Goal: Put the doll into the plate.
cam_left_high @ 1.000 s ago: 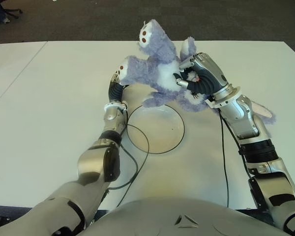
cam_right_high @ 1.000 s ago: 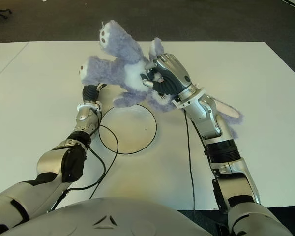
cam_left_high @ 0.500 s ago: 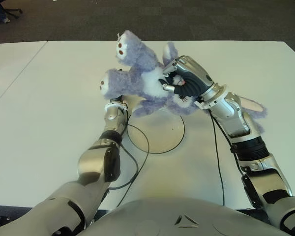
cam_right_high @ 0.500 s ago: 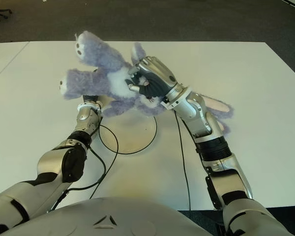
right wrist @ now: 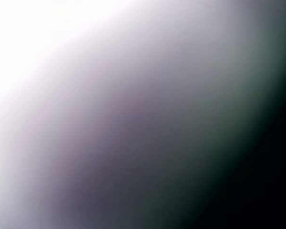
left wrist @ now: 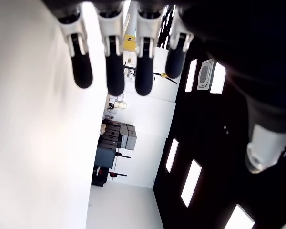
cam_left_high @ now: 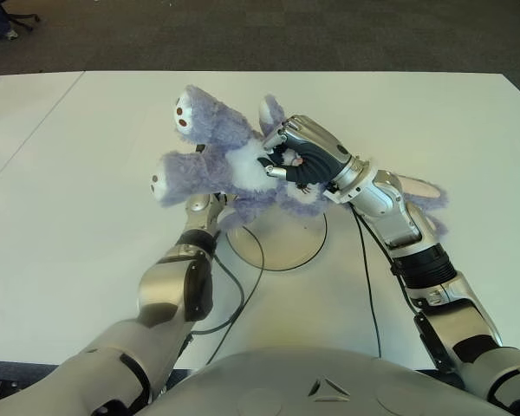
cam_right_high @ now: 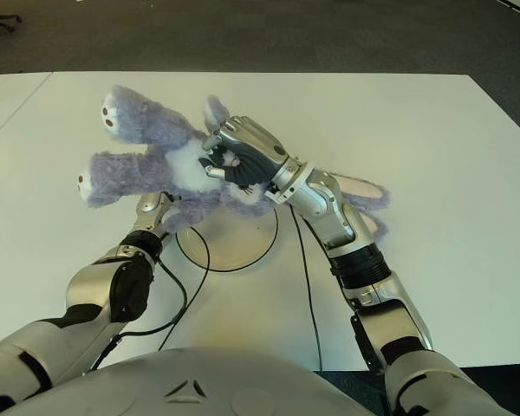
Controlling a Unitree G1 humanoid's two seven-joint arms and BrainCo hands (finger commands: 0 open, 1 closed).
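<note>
Doll held above plate as robot readies the drop

Doll (cam_left_high: 221, 165), one purple plush toy with a white belly, hangs clear of the bench (cam_left_high: 87, 191) in the grip of the right robot hand (cam_left_high: 299, 156), whose fingers (cam_left_high: 276, 171) are curled into the toy's middle. Two round-ended plush limbs stick out beyond the hand toward the robot's left; more purple plush trails behind the right forearm. Directly below the gripping hand lies one white plate (cam_left_high: 286, 247) with a dark rim, partly hidden by the toy. The left robot hand (left wrist: 128, 57) is out of sight in the eye views, beneath the doll at the plate's left edge; its wrist view shows four straight fingers (left wrist: 114, 71) holding nothing. The right wrist view is covered and shows nothing usable.

Done well, the step in hand calls for lowering the doll straight down until its body sits inside the rim, then letting go; the long limbs will likely overhang, so the bulk should be centred. The left hand may need to move clear of the plate first. Count: one doll, one plate, two hands.
</note>
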